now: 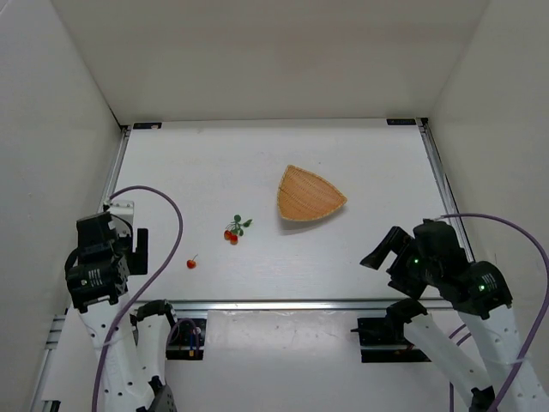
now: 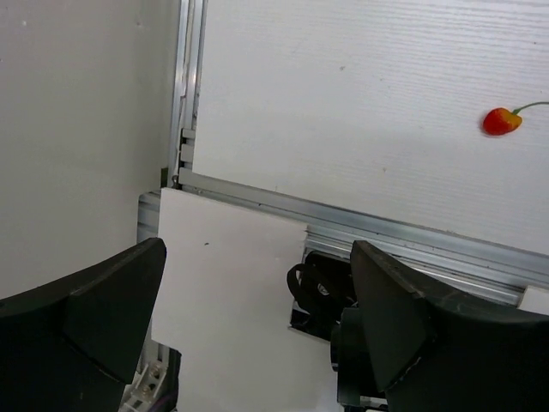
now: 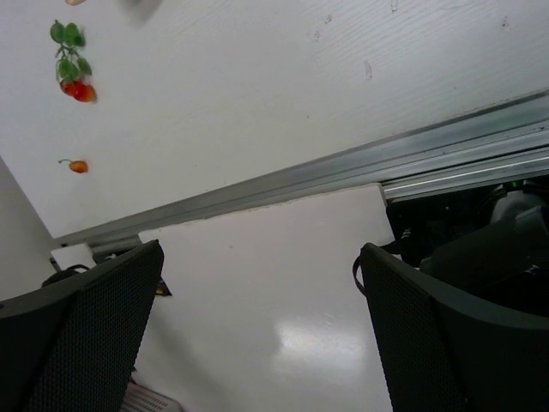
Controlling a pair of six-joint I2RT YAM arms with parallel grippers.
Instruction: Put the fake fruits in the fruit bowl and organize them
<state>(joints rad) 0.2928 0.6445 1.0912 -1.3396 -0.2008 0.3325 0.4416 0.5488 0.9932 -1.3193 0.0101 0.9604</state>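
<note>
A tan-orange woven fruit bowl [image 1: 309, 195] lies empty on the white table, right of centre. A cherry cluster with green leaves [image 1: 235, 229] lies to its left; it also shows in the right wrist view [image 3: 72, 75]. A single red cherry [image 1: 191, 263] with a thin stem lies near the front edge, also in the left wrist view [image 2: 502, 120] and the right wrist view [image 3: 77, 166]. My left gripper [image 1: 137, 245] is open and empty at the near left edge. My right gripper [image 1: 384, 249] is open and empty at the near right, far from the fruits.
A metal rail [image 1: 283, 303] runs along the table's near edge, with side rails [image 1: 116, 172] left and right. White walls enclose the table on three sides. The arm bases sit below the front rail, and the purple cables arch up past it.
</note>
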